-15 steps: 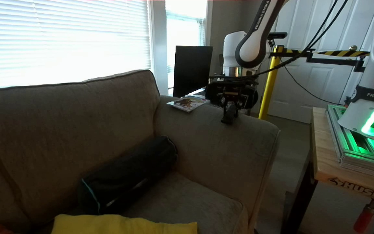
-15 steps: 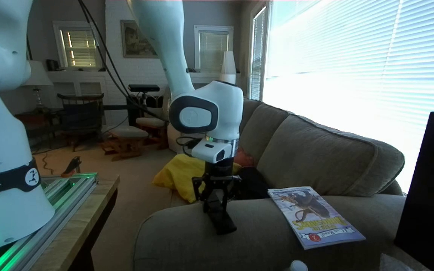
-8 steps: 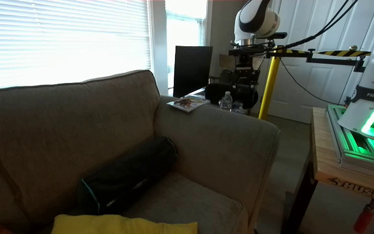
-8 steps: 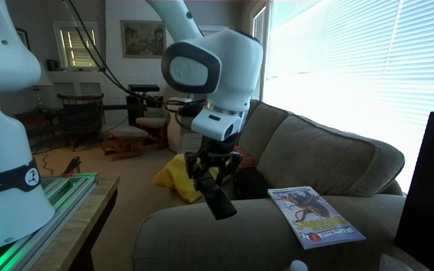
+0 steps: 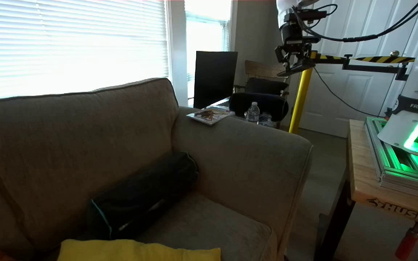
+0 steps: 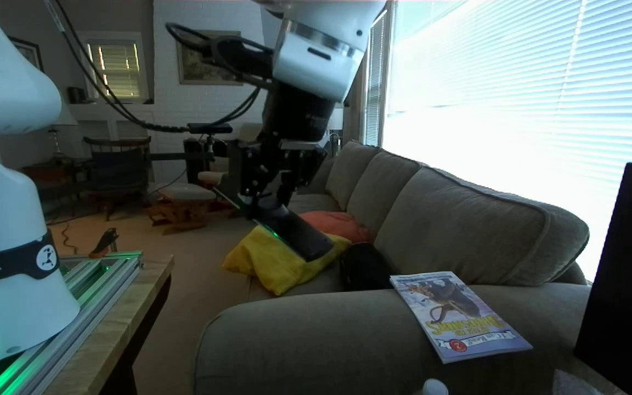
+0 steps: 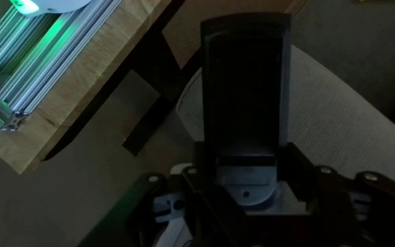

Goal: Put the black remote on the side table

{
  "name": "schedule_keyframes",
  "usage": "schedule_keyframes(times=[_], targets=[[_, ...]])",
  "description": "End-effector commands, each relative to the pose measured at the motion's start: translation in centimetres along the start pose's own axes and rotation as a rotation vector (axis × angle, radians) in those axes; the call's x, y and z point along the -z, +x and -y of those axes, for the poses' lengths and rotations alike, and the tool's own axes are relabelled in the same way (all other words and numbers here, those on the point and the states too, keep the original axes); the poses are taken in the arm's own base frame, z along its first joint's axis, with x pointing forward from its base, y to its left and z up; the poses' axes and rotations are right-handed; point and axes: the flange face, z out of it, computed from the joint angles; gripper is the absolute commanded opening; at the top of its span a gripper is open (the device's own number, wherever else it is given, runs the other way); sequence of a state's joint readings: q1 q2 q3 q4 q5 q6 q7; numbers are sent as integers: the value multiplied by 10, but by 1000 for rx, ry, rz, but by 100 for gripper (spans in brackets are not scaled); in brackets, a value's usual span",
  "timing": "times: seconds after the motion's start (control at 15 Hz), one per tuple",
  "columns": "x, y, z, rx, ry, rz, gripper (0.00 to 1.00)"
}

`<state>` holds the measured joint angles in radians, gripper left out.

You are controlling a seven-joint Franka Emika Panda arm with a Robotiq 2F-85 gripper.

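The black remote (image 6: 299,233) is slim and oblong. My gripper (image 6: 268,200) is shut on it near one end and holds it tilted in the air, above the sofa arm (image 6: 316,334). In the wrist view, the remote (image 7: 247,92) stands out ahead between the two fingers (image 7: 288,159), with its lighter end plate close to the palm. In an exterior view, the gripper (image 5: 296,63) and remote are high, well above the sofa arm's level. The side table's top cannot be made out; the sofa arm hides most of it.
A picture book (image 6: 458,315) lies on the sofa arm. A black monitor (image 5: 215,79) and a water bottle (image 5: 253,112) stand beyond the arm. A black bolster (image 5: 143,195) lies on the seat. A yellow post (image 5: 300,98) and the wooden bench (image 5: 361,174) are near the robot base.
My gripper has risen from the sofa arm with the remote in it. It has moved up and, in an exterior view, to the right. The remote is now more tilted.
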<state>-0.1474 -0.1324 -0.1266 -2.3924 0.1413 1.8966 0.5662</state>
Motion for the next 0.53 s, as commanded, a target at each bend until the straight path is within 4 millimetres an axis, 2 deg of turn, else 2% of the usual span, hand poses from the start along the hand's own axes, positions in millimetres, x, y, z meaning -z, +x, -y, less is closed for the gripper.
schedule_keyframes(times=[0.0, 0.07, 0.13, 0.47], targets=[[27, -1, -18, 186, -18, 31, 32], [31, 2, -21, 199, 0, 66, 32], [19, 0, -13, 139, -5, 31, 57], [26, 3, -20, 181, -1, 49, 57]])
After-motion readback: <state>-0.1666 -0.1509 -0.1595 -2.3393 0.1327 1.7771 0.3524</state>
